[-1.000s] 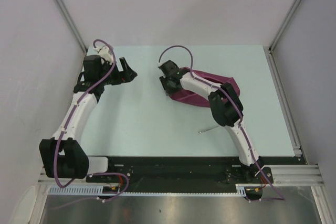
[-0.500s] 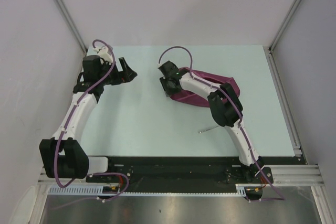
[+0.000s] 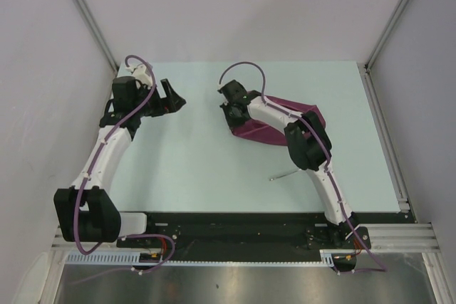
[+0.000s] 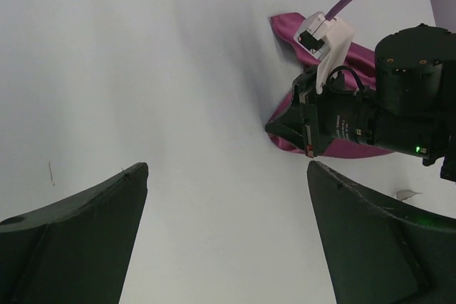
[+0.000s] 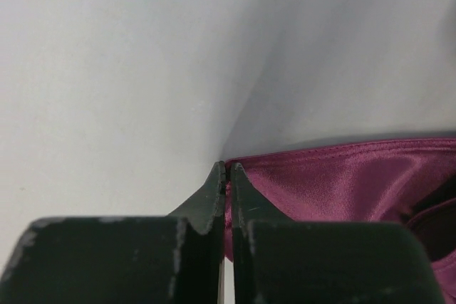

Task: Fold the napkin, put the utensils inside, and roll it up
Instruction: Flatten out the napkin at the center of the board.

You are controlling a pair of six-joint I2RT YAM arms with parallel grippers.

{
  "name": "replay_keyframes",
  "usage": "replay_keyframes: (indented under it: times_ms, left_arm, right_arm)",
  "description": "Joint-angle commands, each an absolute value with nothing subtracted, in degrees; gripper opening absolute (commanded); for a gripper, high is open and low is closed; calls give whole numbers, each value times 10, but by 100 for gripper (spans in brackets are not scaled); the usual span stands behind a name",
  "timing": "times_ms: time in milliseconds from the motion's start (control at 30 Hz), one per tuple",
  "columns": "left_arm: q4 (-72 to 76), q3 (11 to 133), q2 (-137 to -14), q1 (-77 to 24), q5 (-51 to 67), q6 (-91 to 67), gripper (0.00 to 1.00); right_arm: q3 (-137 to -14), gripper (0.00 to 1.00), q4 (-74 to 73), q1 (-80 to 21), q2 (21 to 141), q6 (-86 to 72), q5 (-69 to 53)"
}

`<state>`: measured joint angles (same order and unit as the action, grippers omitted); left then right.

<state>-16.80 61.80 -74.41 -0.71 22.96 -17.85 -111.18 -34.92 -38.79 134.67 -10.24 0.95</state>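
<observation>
On the pale table the maroon napkin lies bunched at far right, not yet folded flat. The right gripper pinches its left corner, fingers pressed together; the left gripper hovers well apart, fingers spread. The metal utensil lies bare nearer the bases, so placing and rolling remain

Your top camera looks down from high up at the near edge and sees the whole table. Your left wrist camera looks across the table, past its own fingers, at the right arm and the napkin. Your right wrist camera sits very close to that same napkin.
</observation>
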Motion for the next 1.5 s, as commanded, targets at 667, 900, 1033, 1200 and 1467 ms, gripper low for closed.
replay_keyframes:
  times_ms: [667,900,1033,1200,1467]
  left_arm:
    - [-13,649,-968,-212,206,-317,92]
    - [-26,729,-1099,-265,242,-334,89]
    - [13,725,-1127,-269,226,-358,86]
    - [35,750,-1168,-274,265,-385,80]
    - [114,770,-1222,-274,271,-455,71]
  right_arm:
    - [-641,0,-399,-440,678,-112,83]
    - [-598,0,-419,-423,630,-146,113]
    - [-585,0,-417,-410,618,-152,119]
    - [-582,0,-411,-384,613,-147,106]
    - [-577,0,-403,-377,614,-143,91]
